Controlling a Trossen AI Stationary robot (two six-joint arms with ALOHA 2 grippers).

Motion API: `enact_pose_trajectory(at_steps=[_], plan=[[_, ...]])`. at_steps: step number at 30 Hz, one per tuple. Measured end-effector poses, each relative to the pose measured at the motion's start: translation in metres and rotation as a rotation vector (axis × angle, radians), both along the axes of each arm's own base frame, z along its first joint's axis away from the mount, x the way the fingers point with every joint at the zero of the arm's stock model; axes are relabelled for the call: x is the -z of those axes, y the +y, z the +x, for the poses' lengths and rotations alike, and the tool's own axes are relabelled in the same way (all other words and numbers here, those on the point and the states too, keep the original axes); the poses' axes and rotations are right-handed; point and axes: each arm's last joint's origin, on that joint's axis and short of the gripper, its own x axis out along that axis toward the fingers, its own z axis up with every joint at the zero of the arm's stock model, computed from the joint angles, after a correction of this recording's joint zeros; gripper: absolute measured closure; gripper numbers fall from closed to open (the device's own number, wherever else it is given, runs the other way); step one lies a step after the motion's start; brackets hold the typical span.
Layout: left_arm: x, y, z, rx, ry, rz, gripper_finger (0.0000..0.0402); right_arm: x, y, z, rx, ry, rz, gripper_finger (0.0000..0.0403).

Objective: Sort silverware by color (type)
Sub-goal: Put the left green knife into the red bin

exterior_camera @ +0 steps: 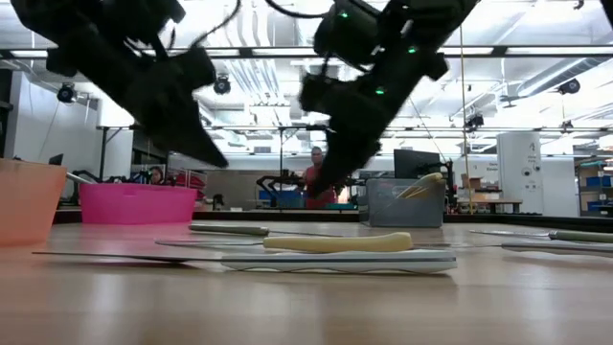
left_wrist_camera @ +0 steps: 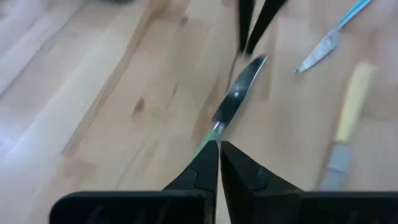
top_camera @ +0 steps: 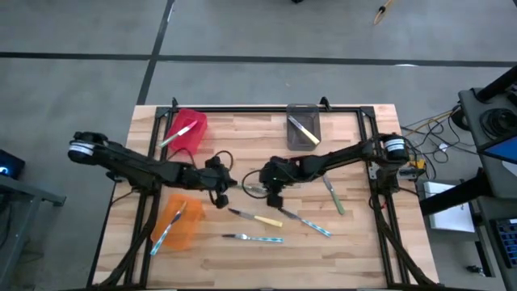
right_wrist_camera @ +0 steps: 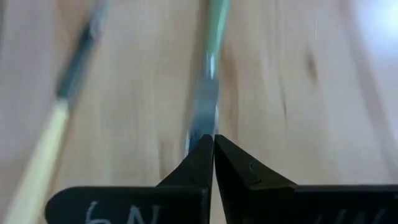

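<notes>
Both grippers clenched over one green-handled knife at mid-table

The left gripper [left_wrist_camera: 218, 149] and right gripper [right_wrist_camera: 213, 142] have slim dark fingers pressed tight, tips meeting at a green-handled knife [left_wrist_camera: 233, 99] with a shiny tapered blade lying flat on the pale wood-plank table [top_camera: 363, 250]. Whether either holds it is unclear. Other knives lie nearby, a yellow-handled knife [top_camera: 260, 218] and a blue-handled knife [top_camera: 257, 238]; more sit in the red bin [top_camera: 192, 139], orange bin [top_camera: 187, 230], grey bin [top_camera: 303, 144].

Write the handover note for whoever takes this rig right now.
Left gripper: shut, mid-table, at the handle end of the green-handled knife.
Right gripper: shut at that knife's blade tip.
Done: one knife each in red bin and grey bin, one in orange bin.
Left: that knife, a yellow-handled knife, two blue-handled knives, another green one on the table.
</notes>
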Motion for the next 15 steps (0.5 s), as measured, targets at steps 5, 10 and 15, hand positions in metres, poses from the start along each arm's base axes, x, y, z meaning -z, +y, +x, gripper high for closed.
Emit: enact_pose_trajectory(at_steps=[5, 10, 15], plan=[[0.019, 0.003, 0.012, -0.086, 0.075, 0.093, 0.0401, -0.004, 0.008, -0.034, 0.078, 0.128, 0.073, 0.0395], [0.036, 0.006, 0.018, -0.085, 0.15, 0.115, 0.0402, 0.019, 0.021, -0.061, 0.175, 0.195, 0.149, 0.0394], [0.05, 0.006, 0.02, -0.091, 0.196, 0.119, 0.0402, 0.042, 0.031, -0.068, 0.234, 0.108, 0.224, 0.0394]])
